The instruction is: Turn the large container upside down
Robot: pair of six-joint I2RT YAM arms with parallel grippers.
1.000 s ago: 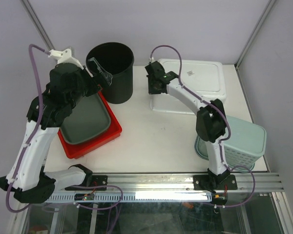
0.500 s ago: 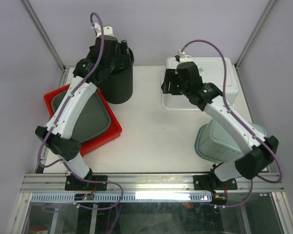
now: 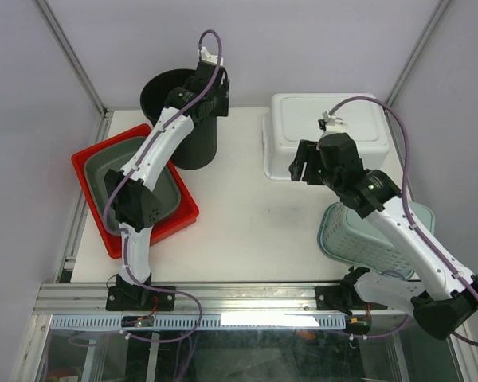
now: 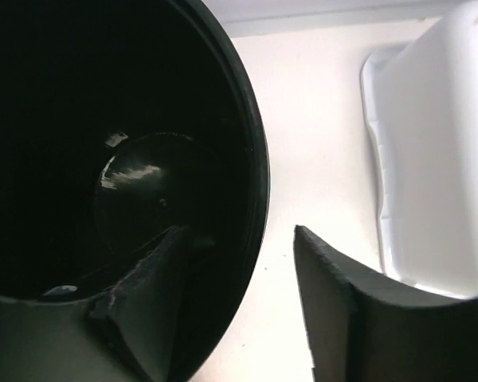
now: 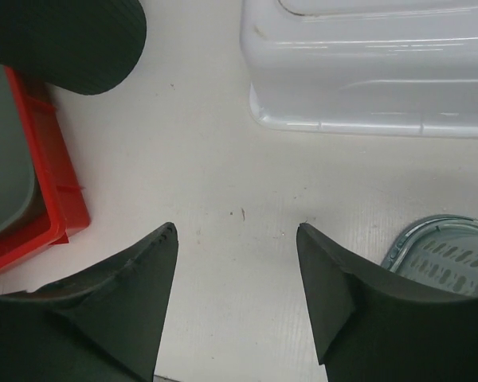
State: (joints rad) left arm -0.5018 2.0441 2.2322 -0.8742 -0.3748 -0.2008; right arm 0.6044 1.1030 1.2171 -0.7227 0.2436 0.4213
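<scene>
Two pincers, both with jaws apart. Left pincer (image 4: 239, 231) straddles the rim of the bucket (image 4: 143, 119): one finger (image 4: 151, 270) reaches down inside the wall and the other hangs outside, with a strip of table (image 4: 311, 119) showing between it and the rim, so nothing is clamped. Bucket stands upright, mouth up, its bottom visible below this pincer. Right pincer (image 5: 236, 227) hangs over bare table, holding nothing. Ahead of it lies the white tub (image 5: 366, 72), bottom up, to its left the red tray (image 5: 56, 159), and to its right the basket (image 5: 446, 247)
</scene>
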